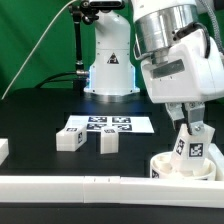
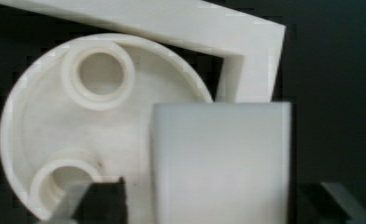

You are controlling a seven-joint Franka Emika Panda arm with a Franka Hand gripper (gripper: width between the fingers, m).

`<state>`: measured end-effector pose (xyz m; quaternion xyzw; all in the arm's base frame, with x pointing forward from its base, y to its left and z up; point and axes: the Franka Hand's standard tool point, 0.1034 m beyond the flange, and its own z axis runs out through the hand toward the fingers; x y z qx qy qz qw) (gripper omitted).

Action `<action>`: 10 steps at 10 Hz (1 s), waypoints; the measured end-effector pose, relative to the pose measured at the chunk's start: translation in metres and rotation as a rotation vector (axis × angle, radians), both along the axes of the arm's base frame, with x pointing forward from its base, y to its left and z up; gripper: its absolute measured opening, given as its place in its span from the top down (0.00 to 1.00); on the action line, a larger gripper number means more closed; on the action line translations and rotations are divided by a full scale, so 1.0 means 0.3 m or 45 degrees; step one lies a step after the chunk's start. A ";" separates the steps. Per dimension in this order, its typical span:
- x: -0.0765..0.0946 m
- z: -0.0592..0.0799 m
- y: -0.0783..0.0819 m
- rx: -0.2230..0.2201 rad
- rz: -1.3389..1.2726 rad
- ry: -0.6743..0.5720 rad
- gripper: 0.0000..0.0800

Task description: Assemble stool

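My gripper (image 1: 190, 133) is opening around a white blocky stool leg (image 1: 193, 150) with a black-and-white tag, the leg upright on or just above the round white seat (image 1: 163, 166) at the exterior view's lower right. In the wrist view the leg (image 2: 224, 150) fills the space between my dark fingers (image 2: 102, 202), with the gripper (image 2: 219, 208) opening around it. The ribbed seat (image 2: 55, 110) with its round sockets lies behind it. Whether the leg touches the seat cannot be told. Two more tagged legs (image 1: 70, 138) (image 1: 108, 142) stand on the black table.
The marker board (image 1: 105, 124) lies behind the two loose legs. A long white border rail (image 1: 90, 186) runs along the front, and its corner (image 2: 251, 50) frames the seat in the wrist view. A small white piece (image 1: 3, 150) sits at the exterior view's left edge.
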<state>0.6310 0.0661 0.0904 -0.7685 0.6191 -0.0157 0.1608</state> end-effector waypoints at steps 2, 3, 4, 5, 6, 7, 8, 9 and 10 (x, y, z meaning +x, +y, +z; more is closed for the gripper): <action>0.008 0.015 -0.004 -0.006 0.057 -0.009 0.23; 0.013 0.029 0.003 -0.006 0.087 -0.013 0.20; 0.020 0.049 0.007 -0.013 0.146 -0.031 0.20; 0.025 0.062 0.006 -0.015 0.150 -0.041 0.19; 0.020 0.053 0.007 -0.021 0.172 -0.040 0.19; 0.020 0.052 0.006 -0.051 0.295 -0.069 0.19; 0.020 0.052 0.006 -0.066 0.356 -0.084 0.19; 0.020 0.051 0.006 -0.091 0.465 -0.111 0.19; 0.019 0.051 0.009 -0.121 0.570 -0.135 0.19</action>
